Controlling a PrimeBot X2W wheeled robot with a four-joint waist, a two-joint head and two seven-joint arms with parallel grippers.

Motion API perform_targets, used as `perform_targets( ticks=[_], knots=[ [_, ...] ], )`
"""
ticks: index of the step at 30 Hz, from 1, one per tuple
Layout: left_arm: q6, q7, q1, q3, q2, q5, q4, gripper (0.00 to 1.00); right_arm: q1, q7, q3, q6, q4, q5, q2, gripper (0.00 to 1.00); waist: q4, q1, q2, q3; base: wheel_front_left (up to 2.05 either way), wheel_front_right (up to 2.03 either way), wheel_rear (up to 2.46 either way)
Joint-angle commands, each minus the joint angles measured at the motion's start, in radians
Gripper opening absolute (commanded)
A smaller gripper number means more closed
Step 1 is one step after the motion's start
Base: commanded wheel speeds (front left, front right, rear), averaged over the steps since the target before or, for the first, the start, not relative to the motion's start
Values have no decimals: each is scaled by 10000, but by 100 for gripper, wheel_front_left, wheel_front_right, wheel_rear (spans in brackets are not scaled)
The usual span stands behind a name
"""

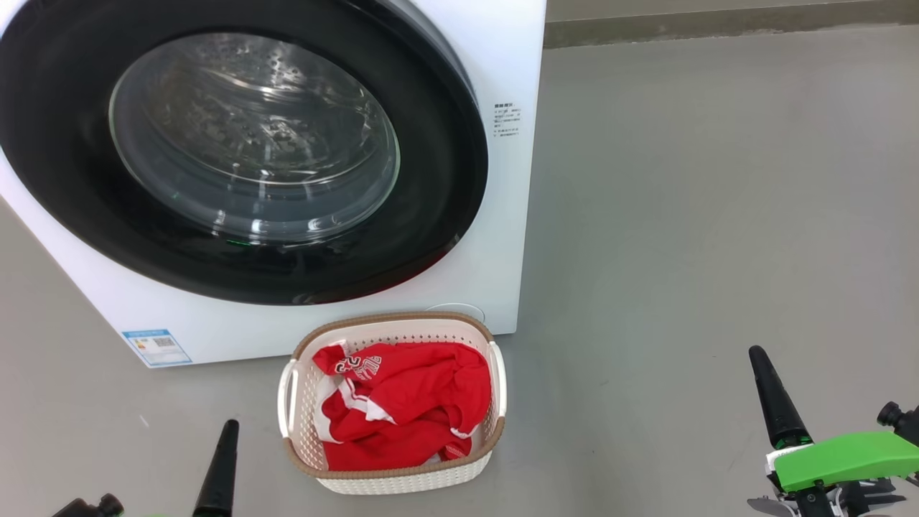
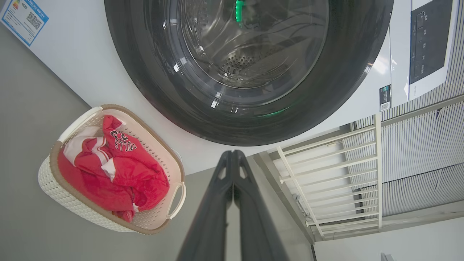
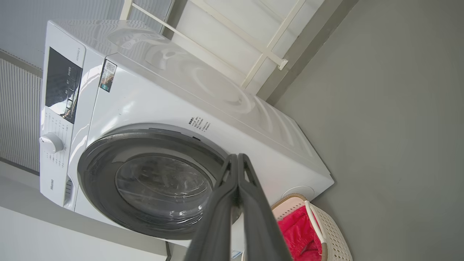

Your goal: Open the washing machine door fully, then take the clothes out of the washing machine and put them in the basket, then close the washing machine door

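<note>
The white washing machine (image 1: pixel 502 179) stands at the upper left of the head view, its black-rimmed glass door (image 1: pixel 244 151) flat against the front. Through the glass I see bare studded drum. Red clothes (image 1: pixel 402 406) with white trim and lettering lie heaped in the cream basket (image 1: pixel 402 482) on the floor just before the machine. My left gripper (image 1: pixel 219 467) is shut, low at the left of the basket. My right gripper (image 1: pixel 772 395) is shut too, far right over bare floor. The left wrist view shows the door (image 2: pixel 348 72), basket (image 2: pixel 72 203) and clothes (image 2: pixel 123 174); the right wrist view shows the machine (image 3: pixel 174 98).
Grey floor (image 1: pixel 682 215) spreads to the right of the machine. A white railing (image 2: pixel 326 174) and ribbed wall panel stand beside the machine. The machine's control panel (image 3: pixel 61 85) and dial sit on its front.
</note>
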Motion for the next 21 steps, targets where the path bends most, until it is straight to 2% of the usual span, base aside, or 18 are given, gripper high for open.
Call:
perform_targets(
  ticks=[1,21],
  knots=[
    [-113,101,-478,283,135,-336,-182,0,-489,64,79,2,-185,309,-170,0,8,0,0,1,0,0,0],
    [-188,704,-788,438,154,-2652,-28,0,-806,692,-70,-5,153,2780,-175,0,120,0,0,18,0,0,0]
  ],
)
